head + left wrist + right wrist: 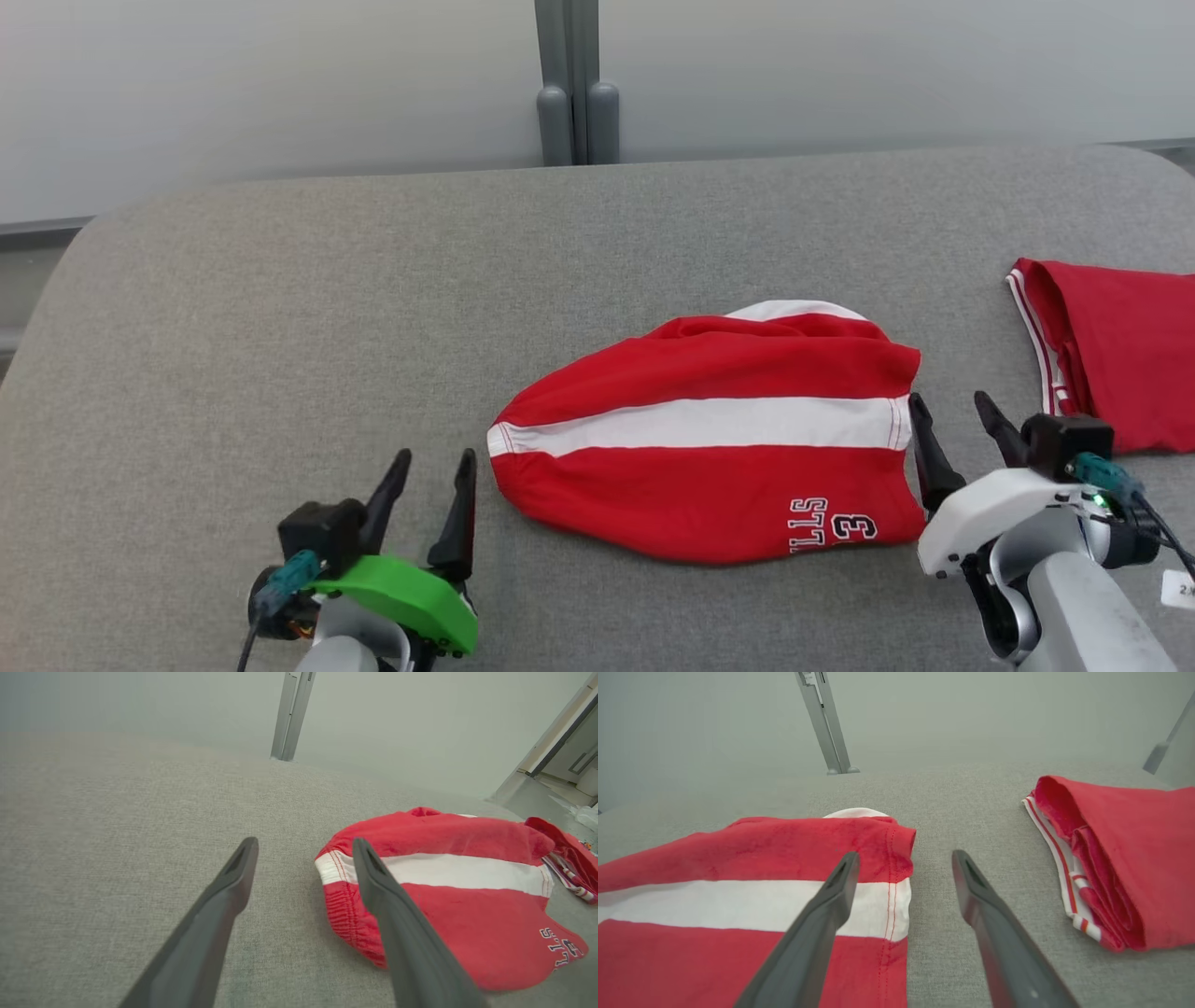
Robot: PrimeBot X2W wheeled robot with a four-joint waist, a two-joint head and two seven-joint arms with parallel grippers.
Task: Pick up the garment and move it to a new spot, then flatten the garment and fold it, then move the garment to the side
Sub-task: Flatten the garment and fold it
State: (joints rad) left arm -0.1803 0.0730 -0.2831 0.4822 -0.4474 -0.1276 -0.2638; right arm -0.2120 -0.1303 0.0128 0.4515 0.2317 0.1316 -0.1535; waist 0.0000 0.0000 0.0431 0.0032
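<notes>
Lying crosswise, garment (709,448) waistband points left.

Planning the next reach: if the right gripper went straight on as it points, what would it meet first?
The right gripper heads over bare grey surface between the striped garment and the folded red garment; the way looks free, though its inner finger may brush the striped garment's hem.

The left gripper (433,459) sits low on the left, its two dark fingers spread wide and pointing forward. The right gripper (949,403) is equally spread, reaching slightly farther forward from its pale forearm (1092,607).
</notes>
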